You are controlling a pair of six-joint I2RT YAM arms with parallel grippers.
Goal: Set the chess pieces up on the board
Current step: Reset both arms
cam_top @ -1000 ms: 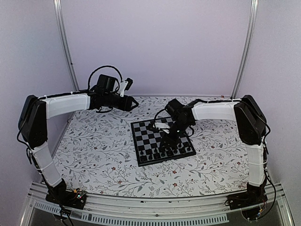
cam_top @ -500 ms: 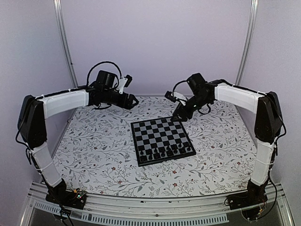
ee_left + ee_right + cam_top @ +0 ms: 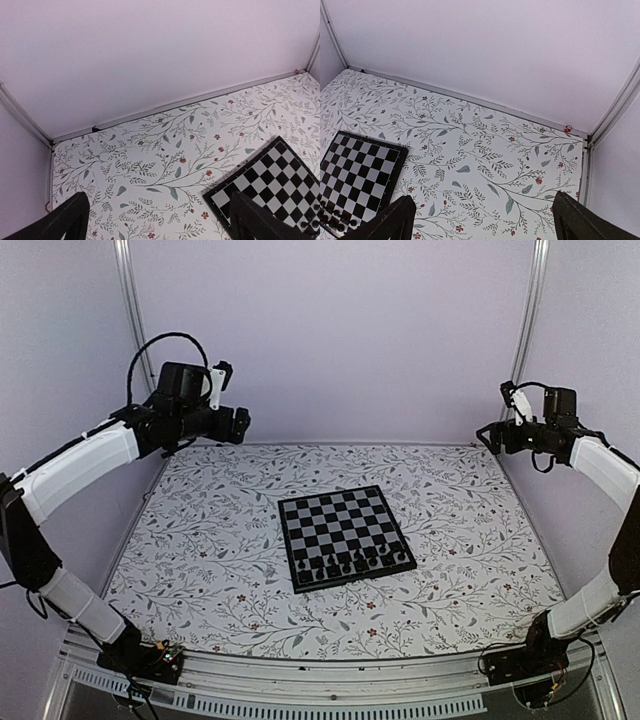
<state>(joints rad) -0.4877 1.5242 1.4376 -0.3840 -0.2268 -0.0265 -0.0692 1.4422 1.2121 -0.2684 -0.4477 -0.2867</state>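
Lilac walls with metal corner posts point(image 3: 135, 340) enclose a desk point(image 3: 200, 540) covered in a white floral-print cloth. Board point(image 3: 345, 537) lies flat near desk centre, slightly rotated, one corner pointing toward the back wall. Chess pieces point(image 3: 355, 562), small and black, stand lined up along the board's near edge, all on squares; exact count hard to read at this size. Rest of the board is bare checks.

Left end effector point(image 3: 240, 422) is raised high over the far-left corner of the desk, well apart from the board, up and to its left. Left wrist view: both fingers point(image 3: 70, 220) spread wide at the bottom corners of the frame, nothing between them, floral cloth below. Board point(image 3: 265, 185) sits at lower right of that view, outside the right finger, with a couple of chess pieces point(image 3: 312, 220) just visible at the frame edge.

Right end effector point(image 3: 487, 435) is raised by the far-right post, well apart from the board, up and to its right. Right wrist view: fingers point(image 3: 395, 217) spread wide, nothing gripped, only cloth under the gap. Board point(image 3: 355, 170) is at lower left of that view, beyond the left finger, chess pieces point(image 3: 335, 220) along its bottom edge.

Neither end effector touches board or pieces. Both arms bend outward toward the side walls, bases at the near desk edge.
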